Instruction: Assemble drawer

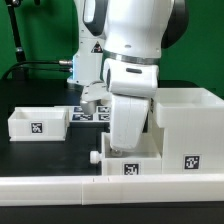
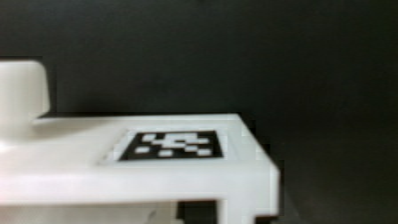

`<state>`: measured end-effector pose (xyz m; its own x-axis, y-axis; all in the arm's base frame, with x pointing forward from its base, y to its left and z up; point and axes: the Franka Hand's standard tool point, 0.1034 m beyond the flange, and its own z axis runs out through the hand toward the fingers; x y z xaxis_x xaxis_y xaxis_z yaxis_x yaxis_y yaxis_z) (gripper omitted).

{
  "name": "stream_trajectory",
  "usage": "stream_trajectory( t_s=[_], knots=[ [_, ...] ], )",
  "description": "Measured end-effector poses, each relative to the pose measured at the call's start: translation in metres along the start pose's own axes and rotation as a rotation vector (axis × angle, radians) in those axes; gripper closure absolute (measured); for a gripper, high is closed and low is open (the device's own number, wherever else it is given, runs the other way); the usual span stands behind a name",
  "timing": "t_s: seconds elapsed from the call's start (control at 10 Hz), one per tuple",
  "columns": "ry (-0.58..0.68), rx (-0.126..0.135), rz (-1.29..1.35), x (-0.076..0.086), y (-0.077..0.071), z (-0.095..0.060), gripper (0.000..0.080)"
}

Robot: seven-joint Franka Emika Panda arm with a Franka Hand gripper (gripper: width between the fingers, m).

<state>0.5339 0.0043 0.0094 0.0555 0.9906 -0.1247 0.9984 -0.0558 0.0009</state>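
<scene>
A small white drawer (image 1: pixel 130 165) with a round knob (image 1: pixel 95 157) and a marker tag on its face stands at the front middle, next to the large open drawer box (image 1: pixel 185 115) at the exterior view's right. My gripper (image 1: pixel 125 150) is down on this small drawer, and the hand hides its fingers. In the wrist view the drawer's tagged top (image 2: pixel 169 145) and knob (image 2: pixel 18 90) fill the frame's lower left. Its wall runs into the jaws, where my gripper (image 2: pixel 214 214) looks shut on it. A second small drawer tray (image 1: pixel 35 122) lies at the exterior view's left.
The marker board (image 1: pixel 92 113) lies at the back behind the arm. A long white rail (image 1: pixel 60 190) runs along the table's front edge. The table top is black, with a green backdrop behind.
</scene>
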Motion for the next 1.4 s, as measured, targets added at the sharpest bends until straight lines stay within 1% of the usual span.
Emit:
stream_trajectory(
  t_s=[0.1,0.3,0.9,1.0,1.2,1.3,1.4],
  knots=[
    [0.000,-0.001,-0.005,0.0002,-0.0009,0.0004,0.0755],
    [0.005,-0.002,-0.022,0.0015,-0.0097,0.0020,0.0755],
    [0.005,-0.005,-0.021,0.0013,-0.0098,0.0020,0.0755],
    [0.002,-0.001,-0.007,0.0029,-0.0079,0.0010,0.0755],
    [-0.019,0.030,-0.019,0.0030,-0.0050,-0.0020,0.0755],
    [-0.025,0.036,-0.021,0.0027,-0.0025,-0.0038,0.0755],
    [-0.025,0.035,-0.020,0.0022,-0.0024,-0.0037,0.0755]
  ],
)
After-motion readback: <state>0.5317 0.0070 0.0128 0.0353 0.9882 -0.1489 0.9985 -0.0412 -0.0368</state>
